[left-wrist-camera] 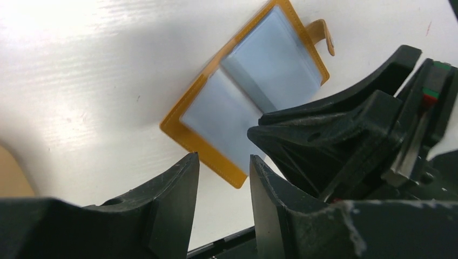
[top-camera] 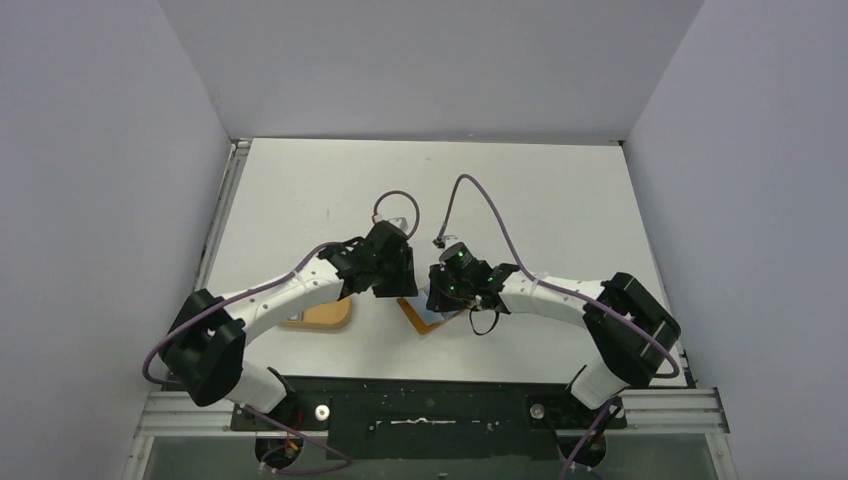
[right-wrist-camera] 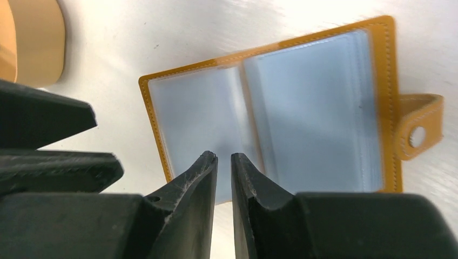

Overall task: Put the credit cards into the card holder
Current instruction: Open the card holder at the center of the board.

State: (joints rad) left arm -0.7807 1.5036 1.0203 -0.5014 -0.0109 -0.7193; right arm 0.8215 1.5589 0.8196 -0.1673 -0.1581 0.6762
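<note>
The card holder (right-wrist-camera: 156,81) lies open flat on the white table, tan-orange with pale blue-white pockets and a snap tab (right-wrist-camera: 418,132). It also shows in the left wrist view as card holder (left-wrist-camera: 186,135) and from above as card holder (top-camera: 418,315). I cannot tell whether cards sit inside the pockets. A small grey fitting sits on the left arm's wrist. My left gripper (left-wrist-camera: 222,157) hovers open over the holder's near corner, with nothing between its fingers. My right gripper (right-wrist-camera: 223,156) hangs over the holder's fold with a narrow gap, holding nothing.
An orange oval tray (top-camera: 325,316) sits left of the holder, partly under the left arm, with something pale (top-camera: 293,320) at its near left edge. The two wrists stand close together over the holder. Purple cables loop above both grippers.
</note>
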